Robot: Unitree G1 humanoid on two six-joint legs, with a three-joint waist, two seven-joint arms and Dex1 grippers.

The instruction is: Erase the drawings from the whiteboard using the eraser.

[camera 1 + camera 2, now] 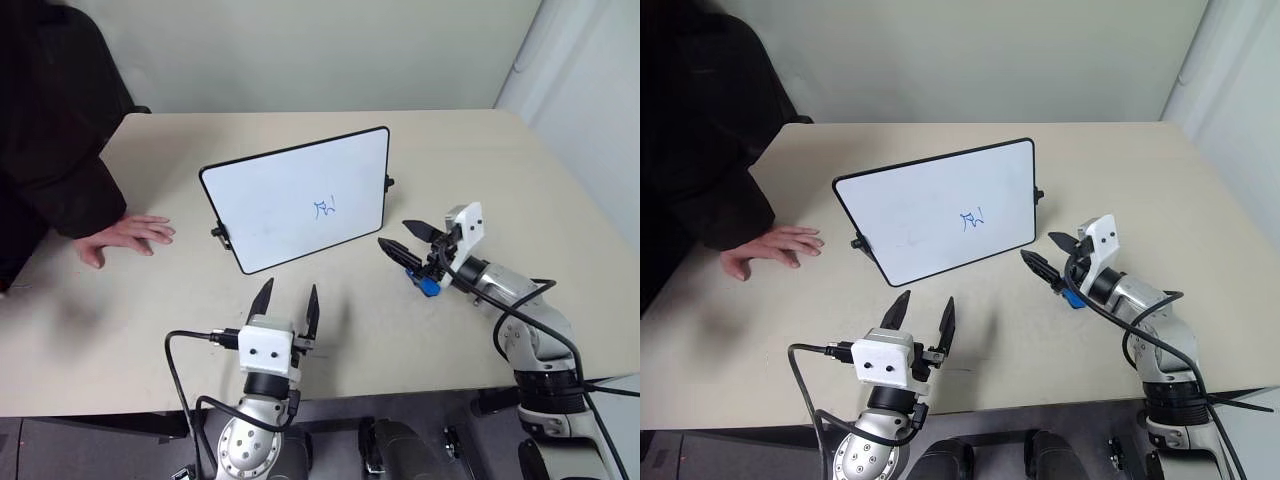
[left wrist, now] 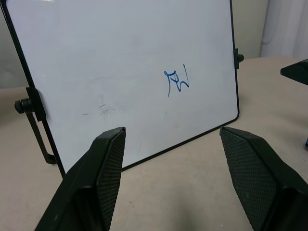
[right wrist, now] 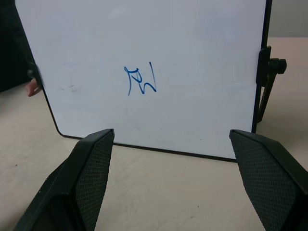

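Observation:
The whiteboard stands tilted back on the table, its face towards me. The drawings are a small blue scribble right of the board's middle, seen close up as drawings. My right gripper is open and empty, level, just off the board's lower right corner, pointing at its face. The eraser, a small blue block, shows just under that gripper's wrist, behind its fingers; I cannot tell whether it touches it. My left gripper is open and empty, in front of the board's lower edge.
A person's hand rests flat on the beige table left of the board, with a dark sleeve behind it. Black knobs stick out at the board's sides. Cables trail from both arms near the table's front edge.

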